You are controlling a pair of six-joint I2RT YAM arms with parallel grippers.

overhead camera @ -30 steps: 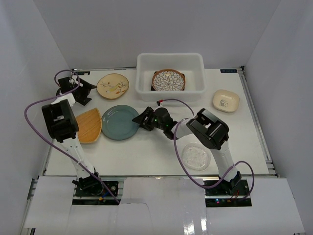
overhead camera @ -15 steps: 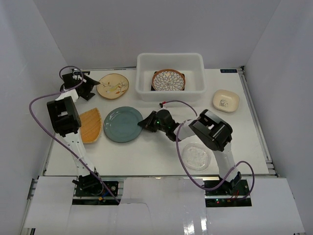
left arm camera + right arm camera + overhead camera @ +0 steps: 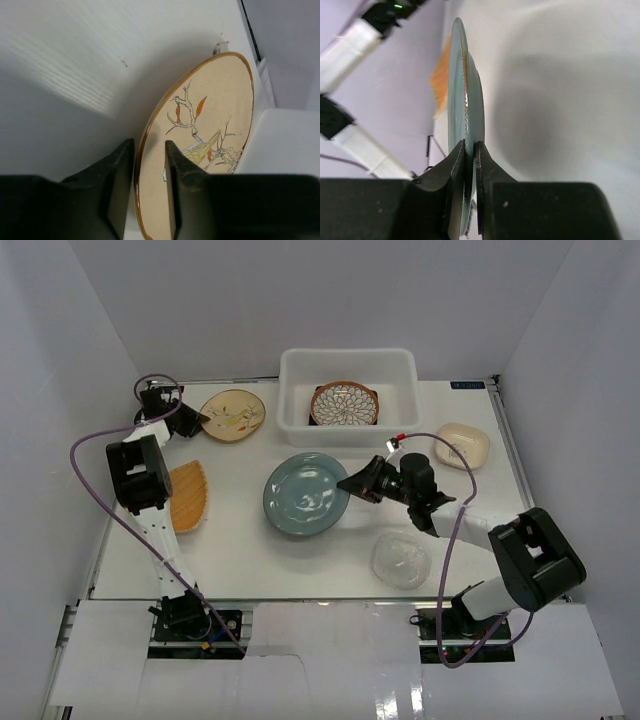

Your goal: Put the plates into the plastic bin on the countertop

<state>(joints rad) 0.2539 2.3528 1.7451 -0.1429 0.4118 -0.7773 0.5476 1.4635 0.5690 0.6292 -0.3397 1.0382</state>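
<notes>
**Overhead and wrist views of the white countertop [image 3: 250, 550] with both arms extended.** The plastic bin [image 3: 347, 354] stands at the far edge, about midway across. It holds the petal-patterned plate [image 3: 344, 404], which lies toward its near wall. The right gripper [image 3: 352, 483] is clamped on the right-hand rim of the teal plate [image 3: 304, 494]. This plate sits in front of the bin near the table's centre, its face turned up toward the overhead camera and a shadow beneath it on the countertop, so it appears raised off the surface. In the right wrist view the plate is seen edge-on, its rim pinched between the two fingers [image 3: 455, 165]. The left gripper [image 3: 188, 418] is at the far left corner, at the left rim of the cream floral plate [image 3: 233, 414], which rests on the countertop just left of the bin. In the left wrist view its jaws straddle the plate's brown rim, one finger outside the plate and the other over the painted face. They stand partly apart, and whether either presses on the plate cannot be told. The orange fan-shaped plate [image 3: 186, 496] lies along the left edge, nearer than the floral plate. The small cream squarish dish [image 3: 461, 445] lies to the right of the bin. The clear glass plate [image 3: 401, 559] lies toward the near edge, right of centre. All three are outside the bin.
</notes>
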